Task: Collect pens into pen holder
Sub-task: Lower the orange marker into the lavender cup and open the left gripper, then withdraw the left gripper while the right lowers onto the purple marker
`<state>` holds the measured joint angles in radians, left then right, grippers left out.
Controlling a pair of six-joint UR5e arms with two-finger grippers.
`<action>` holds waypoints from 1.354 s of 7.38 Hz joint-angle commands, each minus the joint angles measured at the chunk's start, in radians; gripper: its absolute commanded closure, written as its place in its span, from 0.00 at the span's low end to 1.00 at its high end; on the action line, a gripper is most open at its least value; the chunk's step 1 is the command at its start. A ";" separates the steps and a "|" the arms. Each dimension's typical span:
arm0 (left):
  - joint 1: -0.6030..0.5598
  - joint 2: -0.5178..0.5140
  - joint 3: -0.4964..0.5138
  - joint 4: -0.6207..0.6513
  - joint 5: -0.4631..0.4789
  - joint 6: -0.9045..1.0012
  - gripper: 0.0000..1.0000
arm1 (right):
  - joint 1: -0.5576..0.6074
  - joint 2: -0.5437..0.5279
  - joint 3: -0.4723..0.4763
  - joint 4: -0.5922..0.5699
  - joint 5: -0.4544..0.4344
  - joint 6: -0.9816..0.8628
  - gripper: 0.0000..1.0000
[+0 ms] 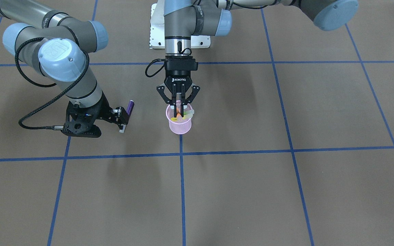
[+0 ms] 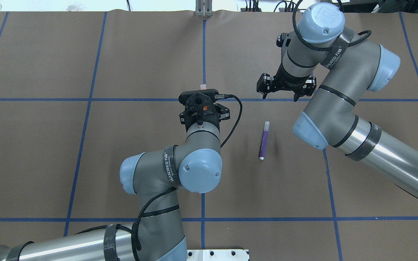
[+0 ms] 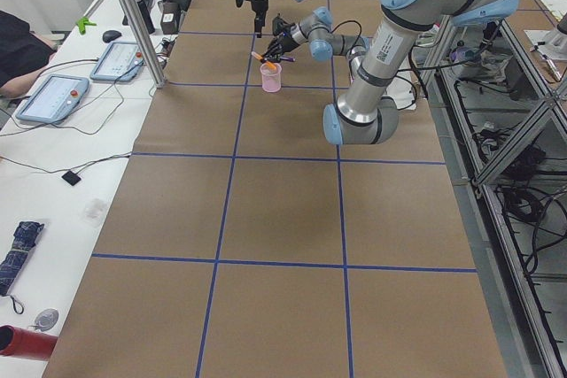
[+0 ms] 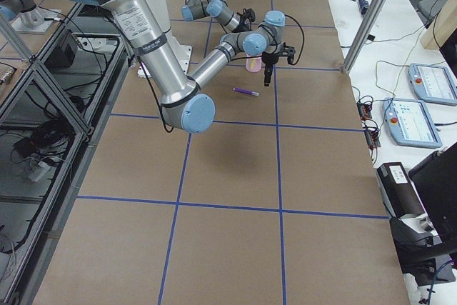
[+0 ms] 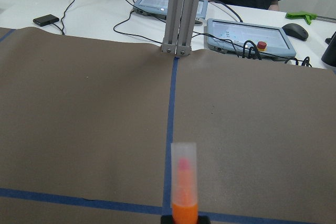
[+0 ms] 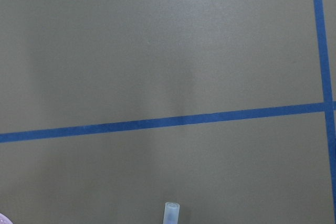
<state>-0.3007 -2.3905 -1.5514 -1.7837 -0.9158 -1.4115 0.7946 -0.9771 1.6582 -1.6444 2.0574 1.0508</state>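
Observation:
The pink mesh pen holder stands on the centre blue line. My left gripper hangs tilted over it, shut on the orange pen, whose lower end dips inside the cup. The left wrist view shows that orange pen with its pale cap. A green pen and a yellow pen lean inside the holder. The purple pen lies flat on the table. My right gripper is open and held above the table just beyond the purple pen's capped end. In the overhead view the left gripper hides the holder.
Brown paper with blue tape lines covers the table. A metal post stands at the far edge, with tablets and cables behind it. A person sits at the side desk.

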 commanded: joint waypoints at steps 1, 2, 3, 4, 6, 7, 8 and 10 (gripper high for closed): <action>0.005 0.001 -0.001 0.000 0.008 0.000 0.24 | 0.000 0.002 -0.001 0.000 0.000 0.000 0.00; 0.005 0.001 -0.003 0.001 0.008 0.000 0.00 | 0.000 0.003 -0.001 0.000 0.001 0.000 0.00; 0.005 -0.006 -0.018 0.001 0.003 0.008 0.00 | 0.000 0.005 -0.001 0.000 0.001 0.000 0.00; 0.000 -0.003 -0.083 0.007 -0.001 0.101 0.00 | -0.002 0.006 -0.001 0.000 0.001 0.001 0.00; -0.075 0.053 -0.212 0.013 -0.146 0.169 0.00 | -0.020 0.006 -0.003 0.003 0.000 0.023 0.00; -0.156 0.056 -0.228 0.051 -0.307 0.172 0.00 | -0.026 0.009 -0.020 0.015 0.000 0.026 0.00; -0.245 0.079 -0.277 0.106 -0.463 0.228 0.00 | -0.037 -0.004 -0.058 0.120 -0.002 0.070 0.00; -0.383 0.187 -0.345 0.107 -0.663 0.339 0.00 | -0.069 -0.006 -0.127 0.258 -0.002 0.213 0.00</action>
<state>-0.5969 -2.2564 -1.8626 -1.6839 -1.4504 -1.1384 0.7458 -0.9807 1.5627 -1.4525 2.0557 1.1830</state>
